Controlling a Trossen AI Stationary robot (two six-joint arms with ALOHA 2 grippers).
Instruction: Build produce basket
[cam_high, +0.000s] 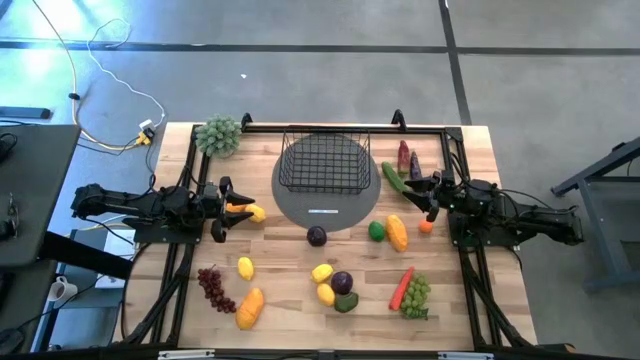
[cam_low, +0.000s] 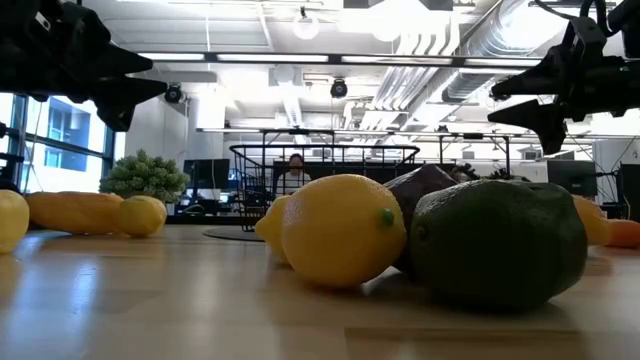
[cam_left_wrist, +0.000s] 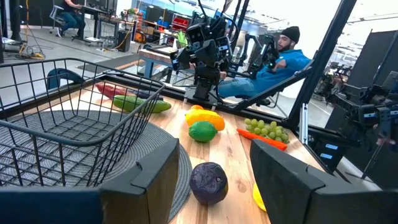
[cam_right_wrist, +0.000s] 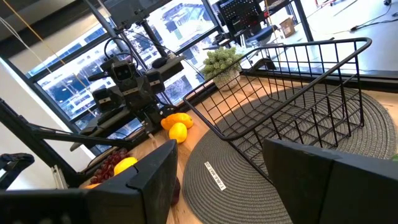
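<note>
Seen from above, the left gripper (cam_high: 224, 208) hangs with its jaws parted and empty, a lemon (cam_high: 257, 213) just ahead of them. The right gripper (cam_high: 424, 196) faces it, jaws likewise parted, the cucumber (cam_high: 392, 177) just before them. Between the two sets of jaws the basket (cam_high: 324, 162) sits on a grey disc (cam_high: 325, 208); other produce (cam_high: 330, 283) dots the worktop (cam_high: 470, 150).
</note>
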